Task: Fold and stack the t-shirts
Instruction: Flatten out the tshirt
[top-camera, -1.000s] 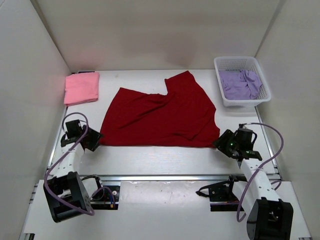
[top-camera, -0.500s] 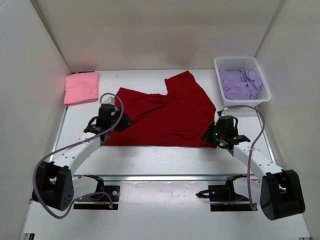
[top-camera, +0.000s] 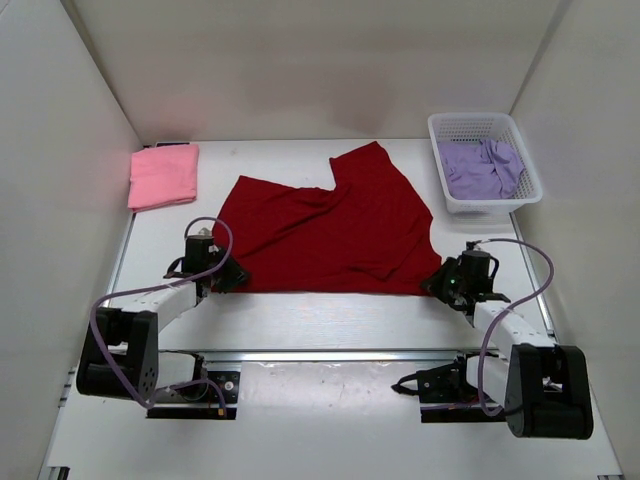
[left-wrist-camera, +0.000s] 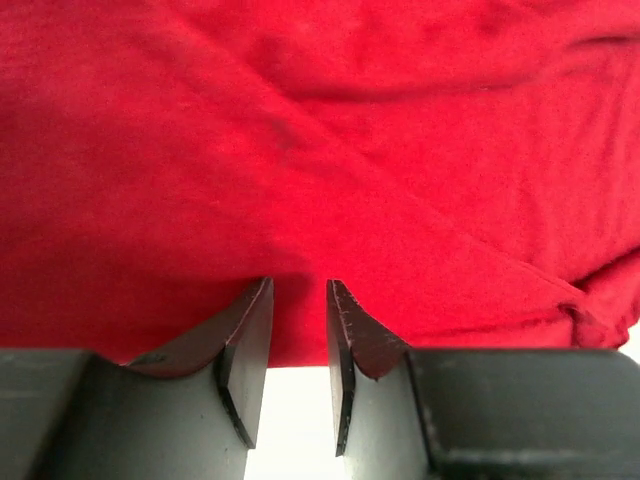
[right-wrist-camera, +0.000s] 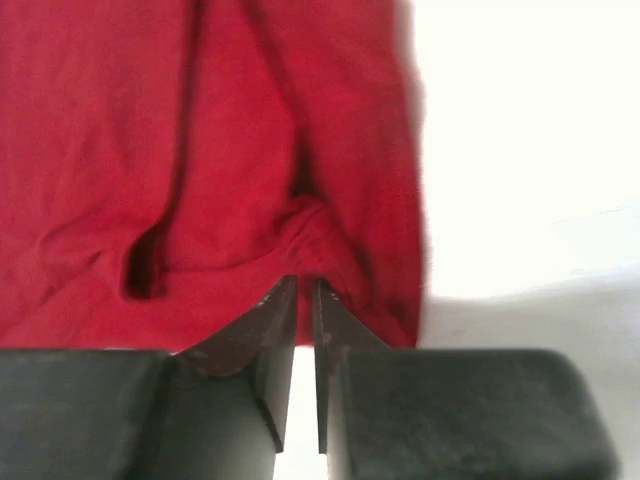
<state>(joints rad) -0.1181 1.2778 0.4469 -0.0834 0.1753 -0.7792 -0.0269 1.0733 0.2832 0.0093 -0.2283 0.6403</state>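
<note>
Both my arms lie low and stretched forward over the table (top-camera: 330, 312), wrists close to its surface, each turned inward toward a near corner of the dark red shirt (top-camera: 330, 225).

My left claw (top-camera: 230, 275) sits at the shirt's near-left corner. Its fingers (left-wrist-camera: 245, 335) stand a narrow gap apart with the hem running across between them. I cannot tell whether they are pinching the cloth or only resting over it.

My right claw (top-camera: 437, 281) sits at the near-right corner. Its fingers (right-wrist-camera: 275, 330) are drawn almost together, and the cloth puckers into a small bunch right at their tips, so I have that corner pinched.

The red shirt spreads away ahead of both claws and fills the space between them. It lies mostly flat but wrinkled, with one flap reaching toward the far wall.

Well beyond my left claw, on its outer side, the pink shirt (top-camera: 163, 175) lies folded on the table. Well beyond my right claw, the lavender shirt (top-camera: 482, 166) sits crumpled inside the white mesh basket (top-camera: 470, 118). Nothing lies between either claw and its corner
</note>
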